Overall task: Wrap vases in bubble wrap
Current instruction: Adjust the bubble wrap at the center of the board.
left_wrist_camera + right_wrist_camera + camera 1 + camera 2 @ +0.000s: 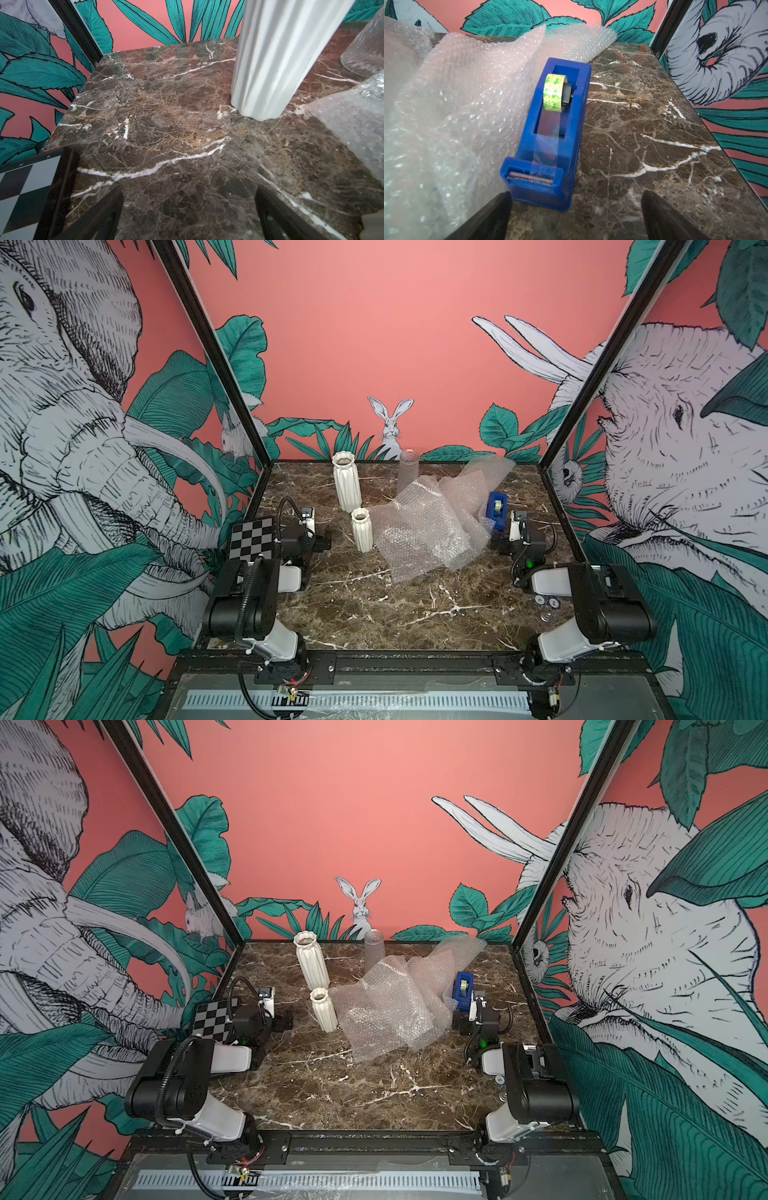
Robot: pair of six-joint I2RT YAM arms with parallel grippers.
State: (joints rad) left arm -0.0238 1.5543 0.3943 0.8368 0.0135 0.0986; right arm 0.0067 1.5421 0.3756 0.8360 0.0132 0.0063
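Left gripper (189, 207) and right gripper (576, 207) gaped empty. It seemed best to spread one bubble wrap (419, 526) sheet flat first, then lay down the short vase (361, 529).

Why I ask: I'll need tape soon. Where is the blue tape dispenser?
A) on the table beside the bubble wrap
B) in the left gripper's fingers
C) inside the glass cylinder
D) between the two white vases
A: the blue tape dispenser sits on the marble table at the edge of the bubble wrap, just ahead of the open right gripper, and nothing is gripping it.
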